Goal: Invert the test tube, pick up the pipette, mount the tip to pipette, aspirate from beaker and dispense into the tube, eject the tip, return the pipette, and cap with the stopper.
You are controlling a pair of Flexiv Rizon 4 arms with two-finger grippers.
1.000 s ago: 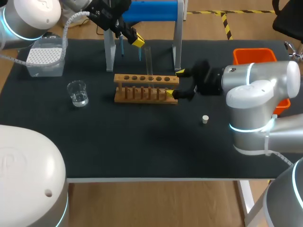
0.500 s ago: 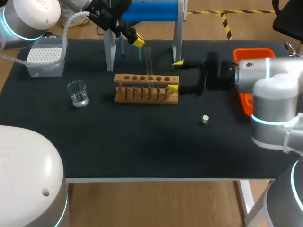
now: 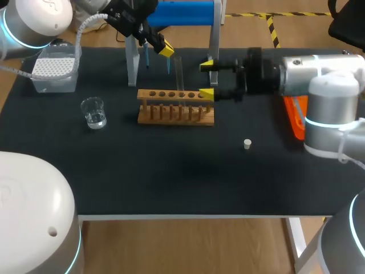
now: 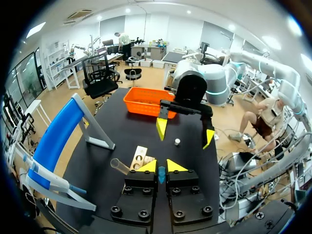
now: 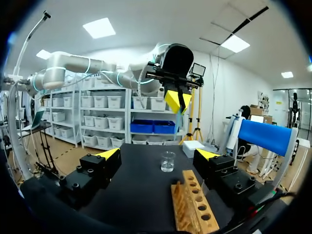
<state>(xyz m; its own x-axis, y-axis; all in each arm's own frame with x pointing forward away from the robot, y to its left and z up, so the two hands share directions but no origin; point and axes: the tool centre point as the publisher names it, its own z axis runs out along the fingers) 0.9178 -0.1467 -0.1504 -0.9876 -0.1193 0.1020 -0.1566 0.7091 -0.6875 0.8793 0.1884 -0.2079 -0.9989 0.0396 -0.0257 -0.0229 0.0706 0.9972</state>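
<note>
A black tabletop (image 3: pixel 171 177) carries everything, one mat from edge to edge. Two white arms come in over it, one from each side.

One stand (image 3: pixel 182 12) with a blue bar and grey legs sits at the middle of the far edge. One orange bin (image 3: pixel 305 67) is at the far right corner. One clear tip box (image 3: pixel 54 68) sits near the far left corner. One wooden rack (image 3: pixel 177 105) stands just in front of the stand, well clear of the near edge. One beaker (image 3: pixel 93 112) holding clear liquid stands between the rack and the left edge.

One test tube (image 3: pixel 179 71) stands upright in the rack's row of holes. One of two pipettes hangs at the stand. The pipette (image 3: pixel 167 64) nearer the tube has its blue shaft pinched between the nearly closed fingers of the left gripper (image 3: pixel 164 50), which sits at the stand above the rack's left half. The second pipette (image 3: pixel 146 57) hangs just beside it. One small white stopper (image 3: pixel 247 144) lies alone on the mat, between the rack and the right edge.

The right gripper (image 3: pixel 206 79) is level with the rack's right end. Its fingers are spread wide with nothing between them.
</note>
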